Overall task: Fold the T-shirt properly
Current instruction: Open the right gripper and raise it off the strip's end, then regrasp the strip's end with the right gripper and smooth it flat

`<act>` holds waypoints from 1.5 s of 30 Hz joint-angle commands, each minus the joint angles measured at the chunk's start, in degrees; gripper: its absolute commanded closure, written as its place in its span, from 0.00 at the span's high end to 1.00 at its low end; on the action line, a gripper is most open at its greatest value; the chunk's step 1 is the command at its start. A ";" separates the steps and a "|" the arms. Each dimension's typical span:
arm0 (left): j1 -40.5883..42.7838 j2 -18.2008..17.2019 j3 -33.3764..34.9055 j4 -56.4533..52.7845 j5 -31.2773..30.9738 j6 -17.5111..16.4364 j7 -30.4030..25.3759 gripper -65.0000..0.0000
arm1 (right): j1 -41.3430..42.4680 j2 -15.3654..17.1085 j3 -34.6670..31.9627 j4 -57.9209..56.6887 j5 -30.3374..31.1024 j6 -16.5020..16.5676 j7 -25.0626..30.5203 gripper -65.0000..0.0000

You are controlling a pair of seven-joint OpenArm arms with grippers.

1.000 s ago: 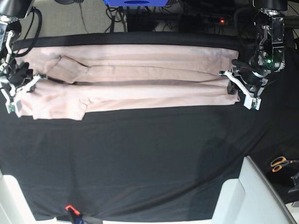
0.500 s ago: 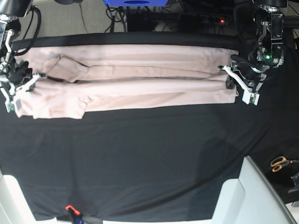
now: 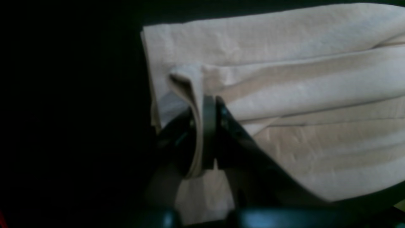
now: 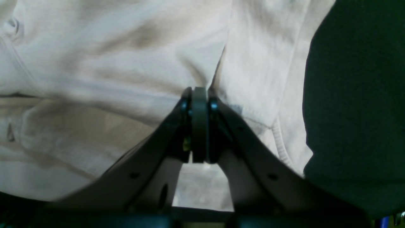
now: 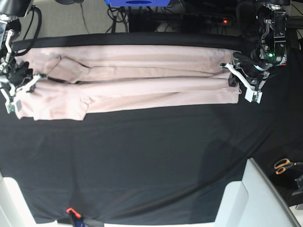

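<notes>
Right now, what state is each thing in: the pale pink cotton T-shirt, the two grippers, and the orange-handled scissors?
Pale pink cotton T-shirt: folded into a long band on the black cloth, pinched at both ends.
Left gripper: shut on a fold at the shirt's end.
Right gripper: shut on the fabric at the other end.
Orange-handled scissors: lying untouched, off to the side.

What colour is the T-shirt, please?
Plain pale pink T-shirt, without print; clearest in the base view.
</notes>
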 commanded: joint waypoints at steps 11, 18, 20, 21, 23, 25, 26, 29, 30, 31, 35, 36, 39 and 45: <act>-2.29 3.87 -0.42 0.67 10.12 0.25 -0.77 0.00 | -0.16 1.00 0.08 0.89 -0.10 0.02 0.61 0.00; -3.70 4.58 -0.60 -0.21 10.21 0.25 -0.77 0.00 | -0.07 0.82 0.34 0.89 -0.10 -0.16 0.44 0.01; -3.78 4.58 -0.60 -0.38 10.21 0.25 -0.77 0.00 | -0.07 0.73 0.43 0.89 -0.10 -0.16 0.35 0.03; -4.05 4.58 -0.60 -0.38 10.21 0.25 -0.77 0.00 | -0.07 0.73 0.52 0.89 -0.10 -0.16 0.35 0.07; -4.40 4.58 -0.68 -0.47 10.21 0.25 -0.77 0.00 | -0.16 0.73 0.60 0.89 -0.10 -0.33 0.35 0.20; -4.40 4.58 -0.77 -0.47 10.21 0.25 -0.77 0.00 | -0.16 0.65 2.36 0.98 -0.10 -2.71 0.35 0.37; -4.40 4.58 -0.77 -0.38 10.21 0.25 -0.77 0.00 | -0.16 0.56 3.24 1.07 -0.10 -5.08 0.35 0.44; -4.40 4.49 -0.86 -0.29 10.21 0.25 -0.69 0.03 | 0.11 0.56 5.44 1.33 0.08 -11.50 0.79 0.56; -4.40 4.49 -0.86 -0.12 10.21 0.25 -0.69 0.11 | 0.37 0.56 6.05 1.33 0.17 -12.46 0.88 0.56; -4.49 4.40 -0.95 -0.03 10.12 0.25 -0.69 0.17 | 1.08 0.56 6.41 1.42 0.26 -12.38 0.88 0.56; -4.57 4.22 -2.62 0.85 9.86 0.25 -0.69 0.46 | 4.50 0.56 5.88 1.42 0.26 -10.88 0.88 0.56; -4.57 4.66 -4.38 1.90 9.86 0.25 -0.60 0.53 | 5.47 0.56 5.88 1.42 0.26 -8.68 0.88 0.56; -4.57 4.75 -8.60 5.24 9.77 0.25 -0.51 0.66 | 7.93 0.56 5.88 1.07 0.26 -2.44 0.88 0.56; -1.76 5.10 -9.74 12.01 9.68 0.16 -0.42 0.72 | 9.08 -0.76 5.79 0.89 0.17 -0.51 0.35 0.56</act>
